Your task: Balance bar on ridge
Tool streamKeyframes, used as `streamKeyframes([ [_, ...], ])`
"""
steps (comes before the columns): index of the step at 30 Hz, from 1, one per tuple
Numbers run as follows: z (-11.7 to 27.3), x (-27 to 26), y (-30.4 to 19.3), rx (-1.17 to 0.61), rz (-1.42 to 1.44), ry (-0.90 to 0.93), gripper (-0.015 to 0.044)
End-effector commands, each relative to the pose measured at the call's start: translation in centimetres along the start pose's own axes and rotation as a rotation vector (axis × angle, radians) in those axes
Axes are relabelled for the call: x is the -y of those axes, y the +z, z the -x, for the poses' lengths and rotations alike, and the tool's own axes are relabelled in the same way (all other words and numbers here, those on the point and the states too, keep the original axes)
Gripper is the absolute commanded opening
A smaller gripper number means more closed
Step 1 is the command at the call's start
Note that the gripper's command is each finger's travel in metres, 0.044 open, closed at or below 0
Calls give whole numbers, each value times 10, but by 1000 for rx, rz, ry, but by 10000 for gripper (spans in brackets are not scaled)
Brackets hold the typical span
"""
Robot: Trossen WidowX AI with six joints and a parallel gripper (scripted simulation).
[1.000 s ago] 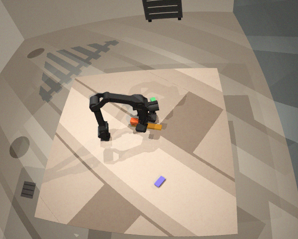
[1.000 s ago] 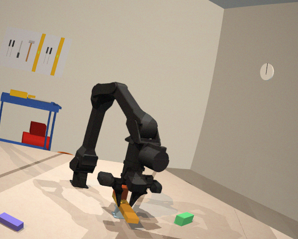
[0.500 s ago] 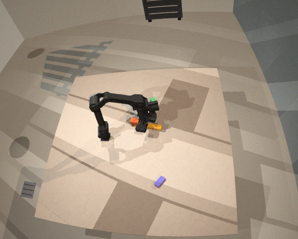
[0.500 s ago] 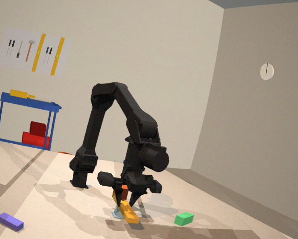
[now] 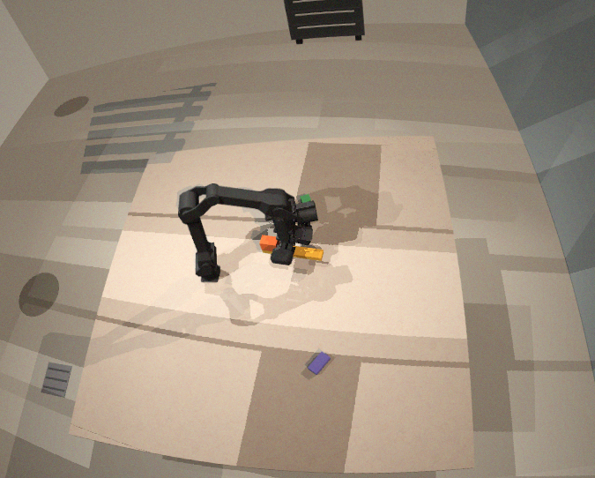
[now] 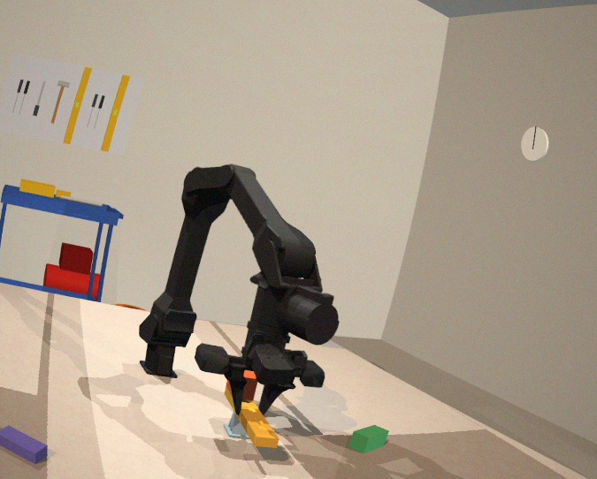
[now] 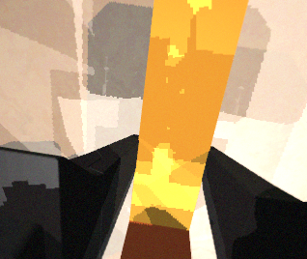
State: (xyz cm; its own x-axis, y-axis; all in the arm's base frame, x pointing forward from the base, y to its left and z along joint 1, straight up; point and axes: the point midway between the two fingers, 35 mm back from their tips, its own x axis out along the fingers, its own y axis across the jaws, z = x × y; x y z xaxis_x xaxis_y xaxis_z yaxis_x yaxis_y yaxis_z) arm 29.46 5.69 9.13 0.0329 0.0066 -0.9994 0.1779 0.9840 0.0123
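From where I stand, the black arm (image 6: 221,257) arches over and points its gripper (image 6: 250,406) straight down at the table (image 6: 107,361). The jaws are clamped on the yellow-orange bar (image 6: 255,422), one dark finger (image 6: 236,396) pressed to each long side. In the wrist view the bar (image 7: 188,109) runs away from the camera between the two fingers, with a dark brownish patch at its nearest end.

Taking the bar as my landmark: a small pale blue ridge (image 6: 233,427) sits directly under it, just beside the gripped spot. The bar looks tilted in the exterior view, its near end lower and close to the table, though I cannot tell whether that end touches. An orange block (image 5: 268,242) sits on top of the bar's far end, behind the gripper. A green block (image 6: 368,438) lies near, off to the right on the table, apart from the bar. A purple block (image 6: 20,444) lies well apart, off to the left on the table. From above, the bar (image 5: 308,252) sticks out to the right of the gripper.
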Motion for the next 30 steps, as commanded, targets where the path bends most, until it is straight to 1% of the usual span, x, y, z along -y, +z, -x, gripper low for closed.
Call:
streamKeyframes([
  [1, 0, 0, 0, 0, 0, 0, 0],
  [13, 0, 0, 0, 0, 0, 0, 0],
  [19, 0, 0, 0, 0, 0, 0, 157],
  [20, 0, 0, 0, 0, 0, 0, 167],
  [30, 0, 0, 0, 0, 0, 0, 167],
])
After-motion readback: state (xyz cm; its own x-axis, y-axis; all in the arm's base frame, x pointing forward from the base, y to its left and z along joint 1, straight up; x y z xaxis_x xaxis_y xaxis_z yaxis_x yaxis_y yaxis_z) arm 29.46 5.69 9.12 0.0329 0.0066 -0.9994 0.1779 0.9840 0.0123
